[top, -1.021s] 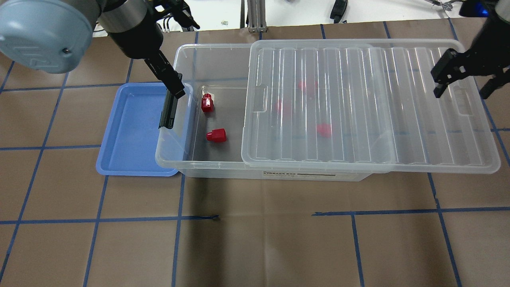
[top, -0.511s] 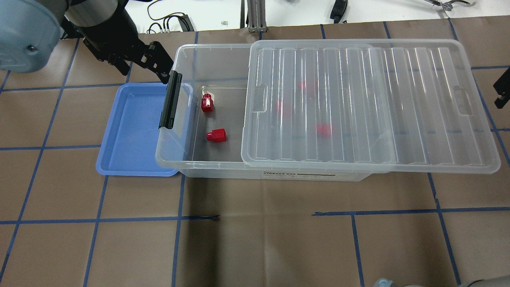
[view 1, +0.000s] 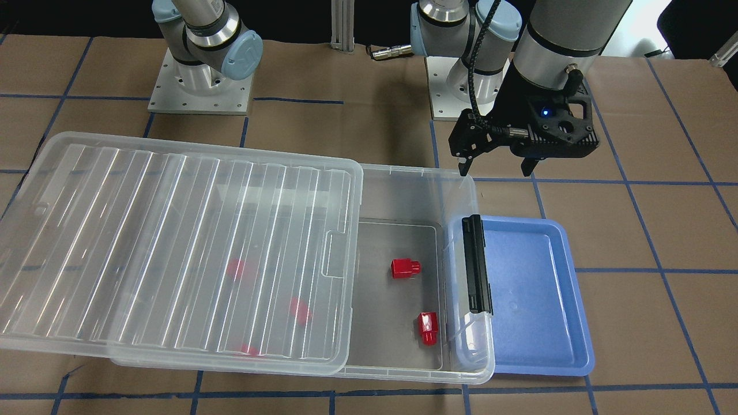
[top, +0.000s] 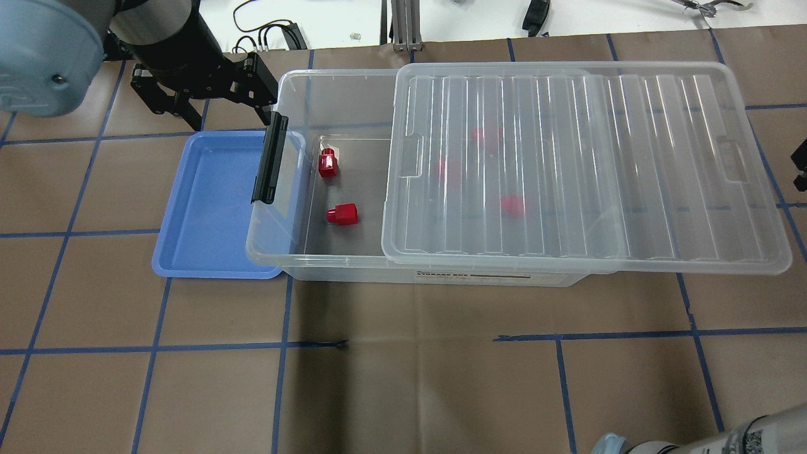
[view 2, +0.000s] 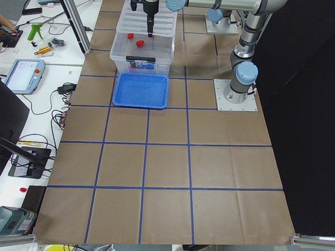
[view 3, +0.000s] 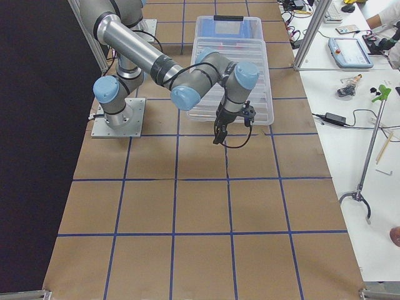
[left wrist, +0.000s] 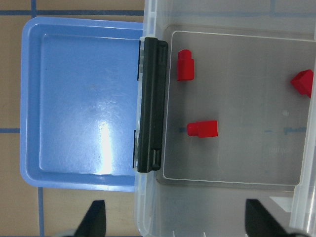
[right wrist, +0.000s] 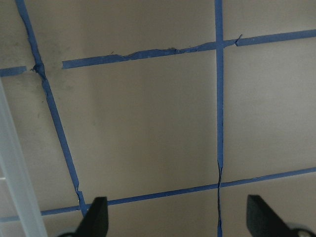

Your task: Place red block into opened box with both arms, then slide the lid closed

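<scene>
The clear box [top: 334, 74] [view 1: 403, 171] lies across the table with its black latch bar [top: 268, 157] [left wrist: 149, 103] at the end by the tray. The ribbed lid [top: 567, 164] [view 1: 173, 248] covers most of it and overhangs the far end. Two red blocks [top: 328, 164] [top: 342, 215] [view 1: 405, 268] [view 1: 428, 328] lie on the uncovered floor; others show blurred through the lid. My left gripper [top: 226, 113] [view 1: 496, 170] [left wrist: 177, 222] hangs open and empty behind the latch corner. Open over bare paper past the lid's end is my right gripper [right wrist: 177, 219] [view 3: 219, 134].
A blue tray [top: 208, 208] [view 1: 536, 288] lies partly under the box's latch end. Brown paper with a blue tape grid covers the table. The arm bases [view 1: 199, 86] stand on the robot's side. Benches with tools and cables run along the far side.
My left gripper has drawn back from the latch bar toward the box's rear corner. The right gripper has left the lid's end and moved off to the side. Lid and blocks stayed put.
</scene>
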`<control>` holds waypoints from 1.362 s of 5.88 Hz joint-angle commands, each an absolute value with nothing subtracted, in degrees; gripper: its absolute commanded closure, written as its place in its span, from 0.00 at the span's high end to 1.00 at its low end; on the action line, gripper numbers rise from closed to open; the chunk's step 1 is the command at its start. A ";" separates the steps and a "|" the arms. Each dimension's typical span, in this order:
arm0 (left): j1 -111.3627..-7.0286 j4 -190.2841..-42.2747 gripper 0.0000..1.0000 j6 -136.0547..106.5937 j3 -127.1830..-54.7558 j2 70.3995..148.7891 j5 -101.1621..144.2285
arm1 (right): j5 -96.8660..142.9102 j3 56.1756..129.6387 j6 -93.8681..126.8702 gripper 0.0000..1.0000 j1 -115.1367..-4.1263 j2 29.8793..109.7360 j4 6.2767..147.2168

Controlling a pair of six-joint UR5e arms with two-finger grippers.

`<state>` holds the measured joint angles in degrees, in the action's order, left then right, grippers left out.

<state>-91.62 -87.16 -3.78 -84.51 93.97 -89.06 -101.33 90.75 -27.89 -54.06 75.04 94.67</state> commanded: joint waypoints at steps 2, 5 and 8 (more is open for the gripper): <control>-91.84 -87.45 0.99 -4.13 -84.73 93.51 -88.86 | -95.65 93.51 -27.33 1.00 -56.24 77.25 93.35; -91.40 -86.92 0.99 -3.34 -84.89 93.26 -88.24 | -95.45 95.44 -27.25 1.00 -59.32 78.13 93.25; -91.32 -87.10 0.99 -3.25 -84.90 93.25 -88.33 | -93.08 95.45 -27.07 1.00 -64.75 79.18 93.16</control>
